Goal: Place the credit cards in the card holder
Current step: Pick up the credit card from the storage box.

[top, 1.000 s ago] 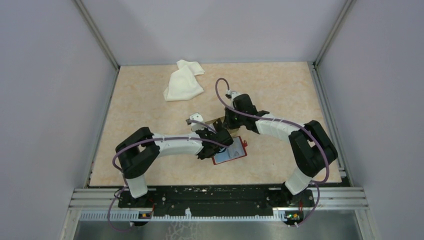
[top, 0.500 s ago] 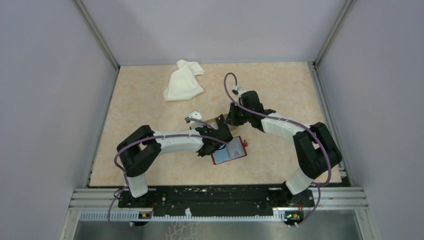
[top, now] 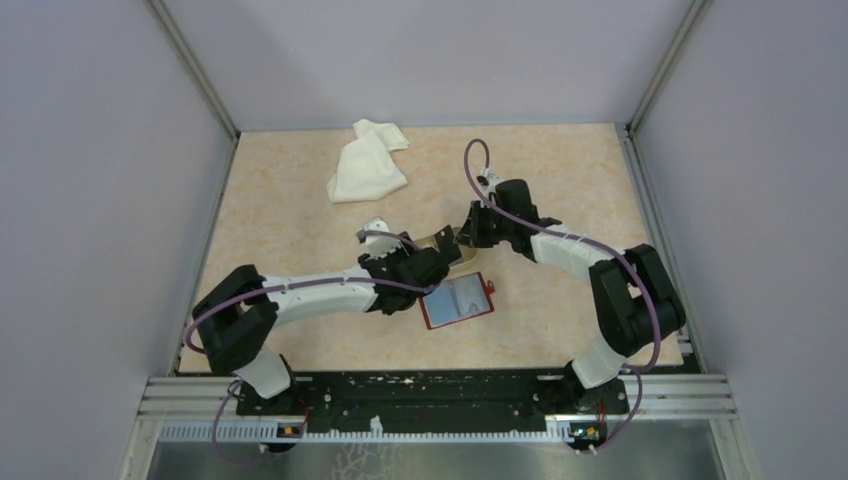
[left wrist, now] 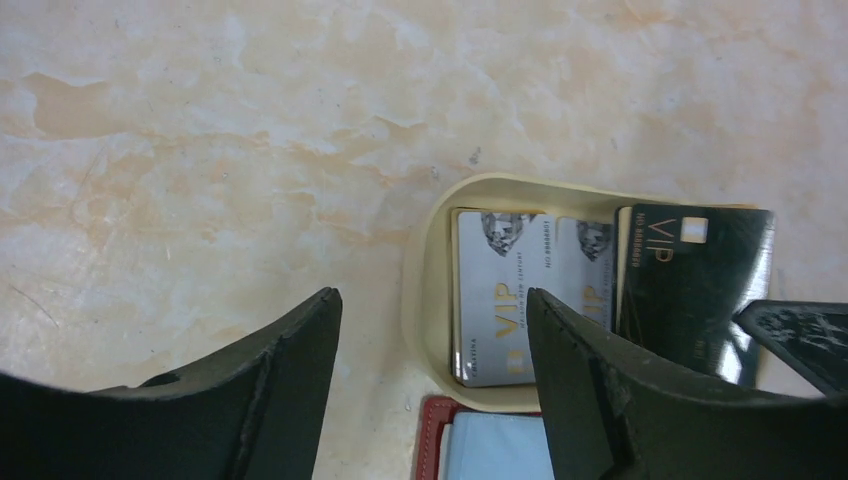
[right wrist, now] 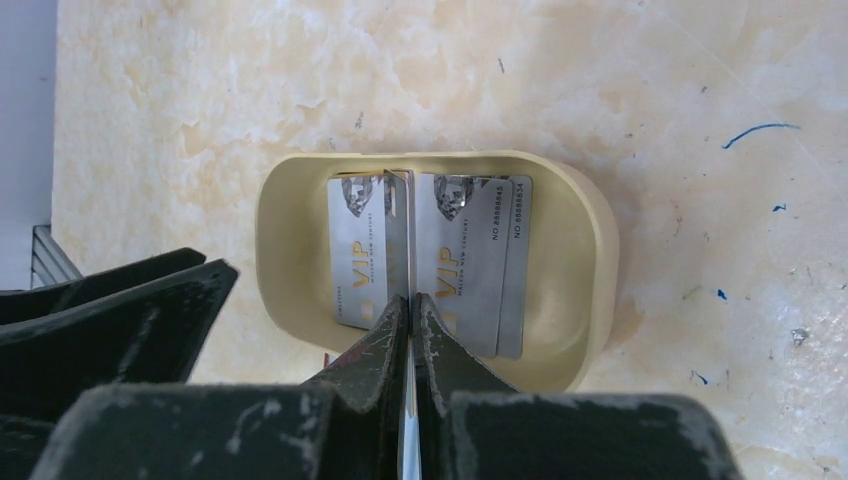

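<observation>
Left pincer [left wrist: 432, 308] has sprung wide and drawn back off the open red card holder [top: 458, 302], empty now. Arms hide most of the tan dish [right wrist: 290, 205] from above. Right pincer [right wrist: 410, 305], clamped tight, holds a black card [left wrist: 690, 280] on edge over the silver cards [right wrist: 470, 250] in it.

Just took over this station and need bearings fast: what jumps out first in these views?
The right tool is shut on a black card, held over the tan dish at mid-table, where silver cards lie. The red wallet lies open just nearer the arms, the left tool open beside it. A white cloth sits at the far side.
</observation>
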`<move>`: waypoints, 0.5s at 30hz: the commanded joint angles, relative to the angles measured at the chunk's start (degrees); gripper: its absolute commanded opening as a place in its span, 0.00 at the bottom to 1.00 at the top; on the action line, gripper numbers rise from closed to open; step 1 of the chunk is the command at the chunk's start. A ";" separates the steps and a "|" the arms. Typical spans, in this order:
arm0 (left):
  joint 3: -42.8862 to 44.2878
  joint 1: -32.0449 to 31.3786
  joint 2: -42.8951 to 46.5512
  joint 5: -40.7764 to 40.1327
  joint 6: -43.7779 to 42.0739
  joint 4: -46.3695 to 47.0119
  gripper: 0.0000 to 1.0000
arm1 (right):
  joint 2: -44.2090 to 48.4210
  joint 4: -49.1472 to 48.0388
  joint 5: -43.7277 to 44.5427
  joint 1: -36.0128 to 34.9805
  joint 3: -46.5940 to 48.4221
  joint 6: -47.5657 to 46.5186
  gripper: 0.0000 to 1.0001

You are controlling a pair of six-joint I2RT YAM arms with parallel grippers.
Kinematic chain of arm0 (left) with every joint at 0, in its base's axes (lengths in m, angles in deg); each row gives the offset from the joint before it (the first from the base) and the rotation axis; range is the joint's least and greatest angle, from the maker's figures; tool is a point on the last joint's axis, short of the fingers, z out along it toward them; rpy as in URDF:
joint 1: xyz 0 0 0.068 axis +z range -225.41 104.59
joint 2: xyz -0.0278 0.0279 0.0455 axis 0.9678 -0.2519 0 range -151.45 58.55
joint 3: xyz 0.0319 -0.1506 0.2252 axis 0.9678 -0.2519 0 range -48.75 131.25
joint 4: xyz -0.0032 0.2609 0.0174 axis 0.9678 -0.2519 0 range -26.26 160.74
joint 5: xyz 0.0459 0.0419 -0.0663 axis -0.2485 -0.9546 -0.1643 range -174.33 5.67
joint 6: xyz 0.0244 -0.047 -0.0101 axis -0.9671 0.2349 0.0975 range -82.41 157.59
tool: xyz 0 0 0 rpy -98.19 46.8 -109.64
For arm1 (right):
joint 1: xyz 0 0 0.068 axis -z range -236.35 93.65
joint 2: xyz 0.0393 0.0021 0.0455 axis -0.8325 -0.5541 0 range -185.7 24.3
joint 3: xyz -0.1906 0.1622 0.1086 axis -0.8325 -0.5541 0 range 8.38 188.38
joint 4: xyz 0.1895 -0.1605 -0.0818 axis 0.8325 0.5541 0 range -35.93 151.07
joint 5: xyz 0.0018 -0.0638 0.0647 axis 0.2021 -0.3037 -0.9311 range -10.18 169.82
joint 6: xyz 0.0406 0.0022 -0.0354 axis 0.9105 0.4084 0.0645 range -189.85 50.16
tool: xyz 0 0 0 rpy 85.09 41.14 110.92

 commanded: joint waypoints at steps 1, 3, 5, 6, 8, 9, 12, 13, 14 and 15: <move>-7.47 0.22 9.25 6.62 -17.36 19.20 0.76 | 2.69 -3.89 -4.01 1.04 -0.20 2.10 0.00; -11.38 0.76 13.05 13.04 -25.79 27.86 0.85 | 2.61 -4.21 -5.04 1.38 -0.40 2.70 0.00; -15.35 2.16 16.43 22.38 -34.15 36.51 0.92 | 2.67 -4.55 -6.12 1.78 -0.50 3.31 0.00; -17.49 3.15 18.08 27.43 -36.76 40.30 0.95 | 2.61 -4.75 -6.92 1.96 -0.55 3.59 0.00; -21.92 6.10 21.12 38.66 -41.14 47.85 0.97 | 2.63 -5.02 -7.90 2.32 -0.68 4.03 0.00; -23.88 8.09 22.40 43.47 -41.73 50.79 0.98 | 2.62 -5.17 -8.53 2.48 -0.71 4.28 0.00; -30.34 14.88 24.68 58.62 -40.88 60.78 0.97 | 2.60 -5.55 -10.13 2.80 -0.73 4.99 0.00; -31.68 16.78 25.00 62.63 -40.16 64.36 0.96 | 2.47 -5.72 -10.65 2.90 -0.78 5.19 0.00; -32.45 18.70 25.02 65.55 -39.44 66.37 0.95 | 2.43 -5.93 -11.06 2.98 -0.80 5.40 0.00; -32.84 20.19 24.51 68.13 -38.59 67.86 0.94 | 2.42 -6.12 -11.51 3.00 -0.89 5.60 0.00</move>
